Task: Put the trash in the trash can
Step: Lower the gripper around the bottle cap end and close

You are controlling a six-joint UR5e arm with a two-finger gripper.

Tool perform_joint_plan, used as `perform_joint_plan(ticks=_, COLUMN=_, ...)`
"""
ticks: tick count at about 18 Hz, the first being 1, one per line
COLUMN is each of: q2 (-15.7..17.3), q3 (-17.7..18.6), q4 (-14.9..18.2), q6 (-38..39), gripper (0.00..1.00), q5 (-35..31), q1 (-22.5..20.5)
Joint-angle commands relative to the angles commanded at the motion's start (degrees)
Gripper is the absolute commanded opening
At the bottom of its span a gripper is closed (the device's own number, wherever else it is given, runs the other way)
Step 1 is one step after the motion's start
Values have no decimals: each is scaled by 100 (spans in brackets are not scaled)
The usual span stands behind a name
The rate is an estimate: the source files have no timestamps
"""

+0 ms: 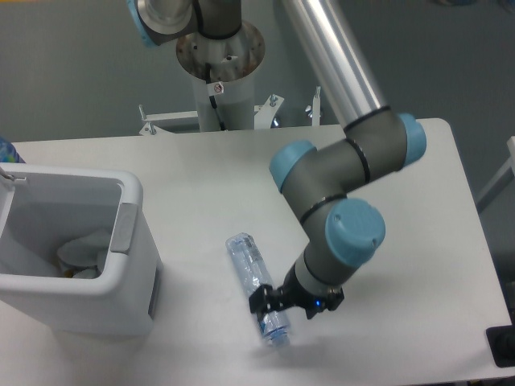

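Crushed clear bluish plastic bottle [259,286] lying flat on the white table [418,201], long axis running from upper left to lower right, cap end nearest the front edge. Over the lower half of that bottle: black claw [284,303] of the grey arm [342,173] with pale blue joint caps, one finger [259,300] showing, the other mostly hidden under the wrist. Small blue light glowing on the wrist just above. Fingers not pressed on the bottle from both sides; whether still above it or already around it, impossible to tell from this angle.

Well to the left, at the table's left edge: boxy white trash can [121,277] with thick rim and a grey tab [123,227] on the side facing the bottle. Inside, on the bottom, a few pale crumpled pieces [79,253], too indistinct to name. Bottle and can clearly apart, bare tabletop between them.

Behind, at the table's far edge, the arm's white mounting column [221,76].
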State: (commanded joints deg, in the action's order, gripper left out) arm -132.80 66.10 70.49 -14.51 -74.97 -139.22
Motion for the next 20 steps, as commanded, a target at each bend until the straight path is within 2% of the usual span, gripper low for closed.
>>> perform_joint_plan(ticks=5, q2=-299, q3=-299, q4=9, q6=316, gripper=100, q5=-114, q1=9)
perform_joint_plan(ticks=11, q2=-431, q3=-247, q4=0, q6=335, gripper=100, q5=-193, q1=132)
perform_joint_plan(ticks=17, q2=-466, q3=-185, q4=9, q6=335, gripper=66, q5=-237, q1=202)
perform_joint_plan(ticks=20, q2=-510, q3=-185, q4=9, q6=343, gripper=59, q5=-422, q1=220)
